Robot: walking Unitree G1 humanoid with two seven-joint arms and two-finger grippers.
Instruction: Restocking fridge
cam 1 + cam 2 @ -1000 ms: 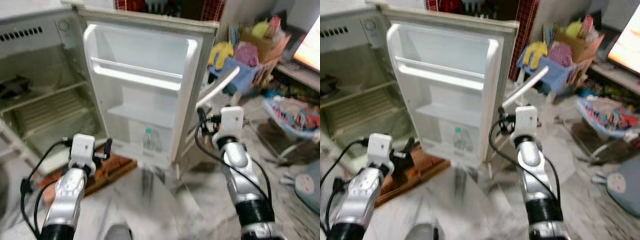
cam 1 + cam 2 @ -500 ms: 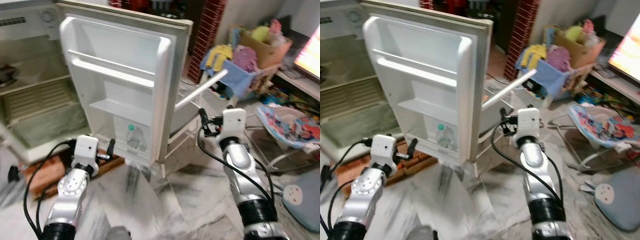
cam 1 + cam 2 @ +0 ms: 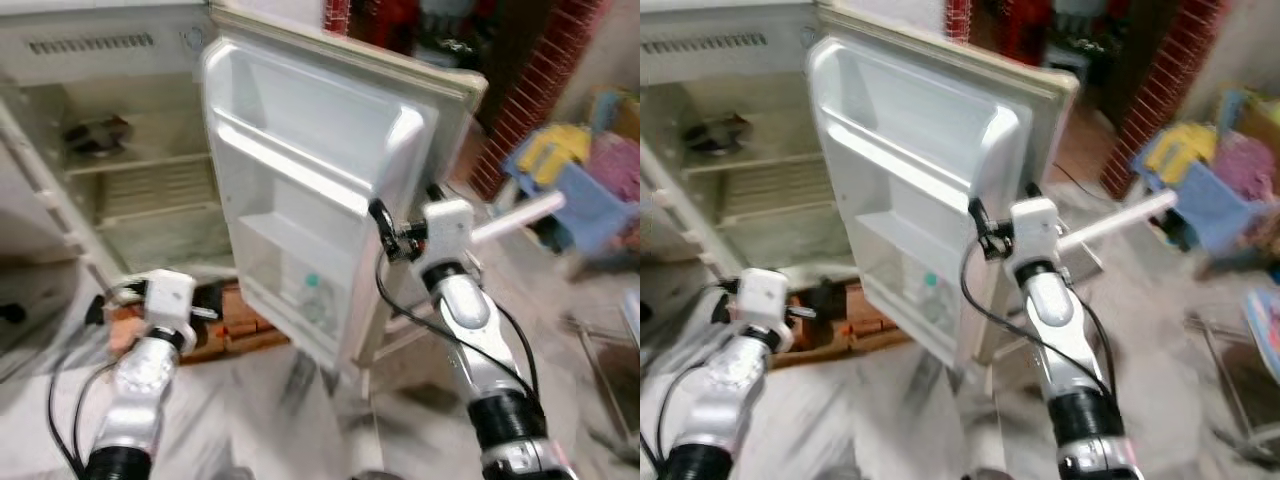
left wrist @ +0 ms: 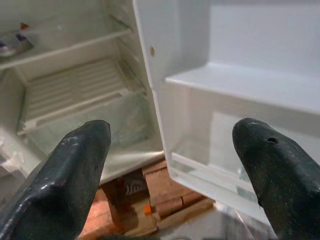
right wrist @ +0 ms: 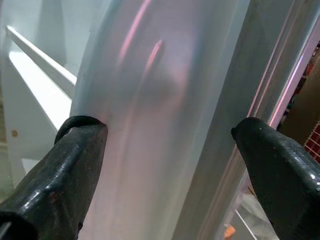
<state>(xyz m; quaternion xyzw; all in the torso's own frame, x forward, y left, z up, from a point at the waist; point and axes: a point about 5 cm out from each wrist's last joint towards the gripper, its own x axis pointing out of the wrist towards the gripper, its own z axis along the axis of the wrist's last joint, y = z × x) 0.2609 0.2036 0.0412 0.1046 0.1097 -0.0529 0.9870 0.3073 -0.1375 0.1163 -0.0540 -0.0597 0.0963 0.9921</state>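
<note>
The fridge (image 3: pixel 110 150) stands open, its door (image 3: pixel 320 190) swung wide toward the robot. Down in the door's lowest shelf sits a clear bottle (image 3: pixel 312 300) with a green cap. Inside the cabinet there's a dark item (image 3: pixel 95 133) on the upper shelf, too blurred to name.

The right gripper (image 5: pixel 165 165) is up at the door's outer edge, fingers spread wide on either side of it, pads not pressing. The left gripper (image 4: pixel 175 165) hangs low before the cabinet, fingers apart and holding nothing, looking at the door's bottom shelf and the bricks (image 3: pixel 235 320) lying on the floor under the fridge. Off to the right, colourful clutter (image 3: pixel 590 170) sits by a brick wall (image 3: pixel 545 80).
</note>
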